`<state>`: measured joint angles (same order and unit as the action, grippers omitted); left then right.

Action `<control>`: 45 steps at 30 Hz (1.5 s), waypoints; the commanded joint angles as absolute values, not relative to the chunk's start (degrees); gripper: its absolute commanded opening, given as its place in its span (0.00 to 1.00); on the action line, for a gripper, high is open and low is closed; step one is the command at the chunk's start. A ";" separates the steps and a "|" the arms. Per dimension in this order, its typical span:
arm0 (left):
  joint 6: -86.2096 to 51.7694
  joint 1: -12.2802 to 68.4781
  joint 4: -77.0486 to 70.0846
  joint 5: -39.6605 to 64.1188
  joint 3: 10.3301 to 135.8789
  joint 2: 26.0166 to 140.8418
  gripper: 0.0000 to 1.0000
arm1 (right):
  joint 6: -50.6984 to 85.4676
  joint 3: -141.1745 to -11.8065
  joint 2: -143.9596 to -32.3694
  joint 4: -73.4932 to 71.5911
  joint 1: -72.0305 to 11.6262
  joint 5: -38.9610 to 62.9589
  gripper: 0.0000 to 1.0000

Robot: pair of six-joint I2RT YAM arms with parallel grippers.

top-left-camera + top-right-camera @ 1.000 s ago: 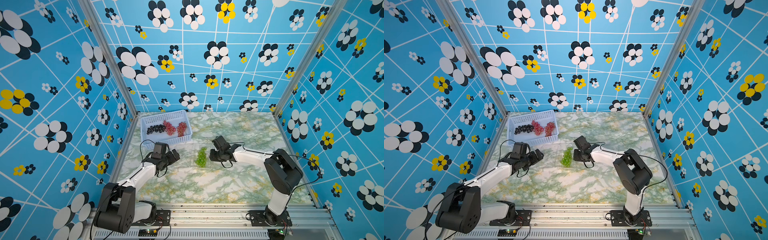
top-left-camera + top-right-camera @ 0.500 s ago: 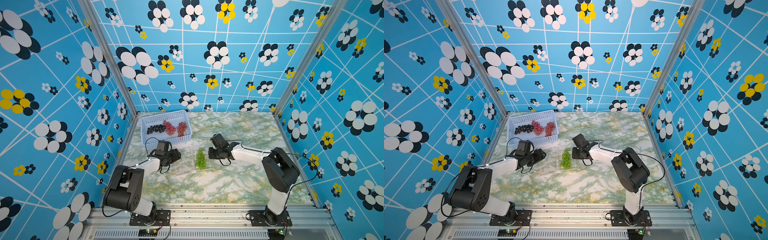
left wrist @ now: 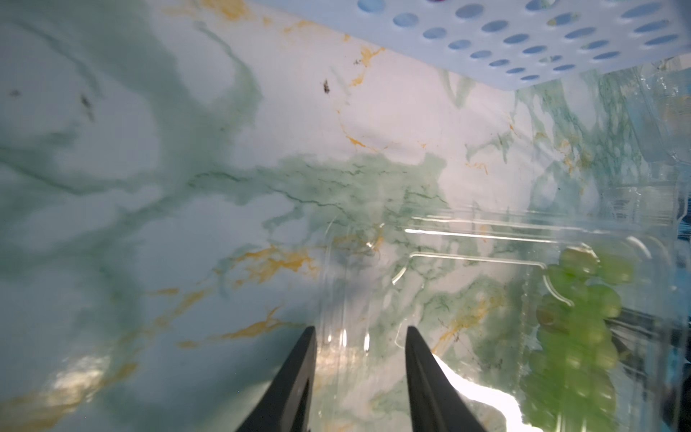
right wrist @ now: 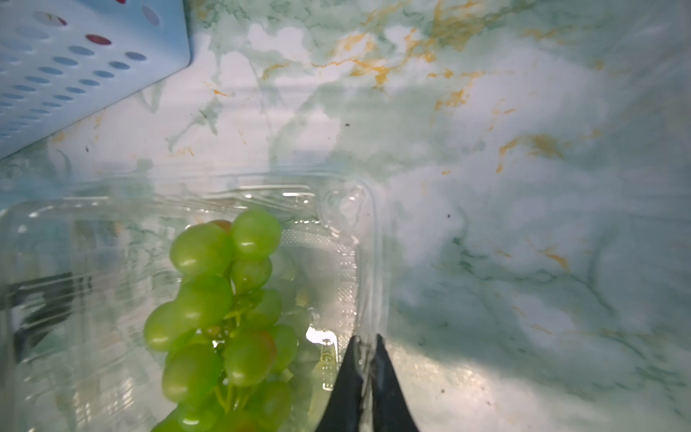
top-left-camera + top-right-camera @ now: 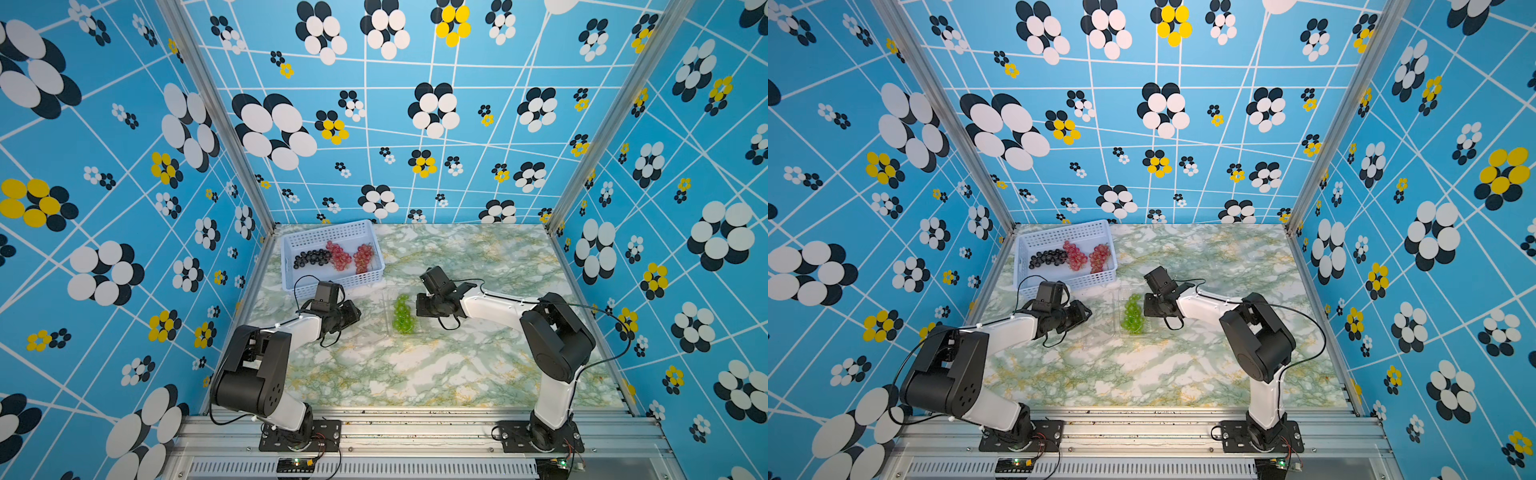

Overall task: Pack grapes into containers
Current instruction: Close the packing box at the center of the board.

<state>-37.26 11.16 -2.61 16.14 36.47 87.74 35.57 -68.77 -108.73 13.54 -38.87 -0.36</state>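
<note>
Both closed in: left claw half-open astride container flap; right claw pinched shut on its rim.

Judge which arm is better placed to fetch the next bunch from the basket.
Left, probably: the left gripper sits nearer the basket with its jaws apart, while the right gripper is shut on the rim of the clear container holding the green grapes.

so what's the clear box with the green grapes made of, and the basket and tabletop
The clear box: thin clear plastic, glossy; see-through with glints and moulded ridges. The basket: pale blue matte plastic, moulded round holes. The tabletop: looks like green-veined marble, possibly a printed film; faint sheen.
</note>
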 commanded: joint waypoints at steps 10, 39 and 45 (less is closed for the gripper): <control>-36.39 12.48 3.46 17.49 35.95 75.93 0.40 | 36.27 -72.02 -110.21 20.54 -38.88 -6.41 0.03; -38.80 14.43 -3.95 21.84 33.60 70.52 0.48 | 36.41 -77.52 -113.15 25.06 -39.36 -7.40 0.00; -38.45 15.64 -3.44 21.93 34.06 68.16 0.48 | 36.83 -78.53 -113.93 25.19 -39.31 -7.00 0.00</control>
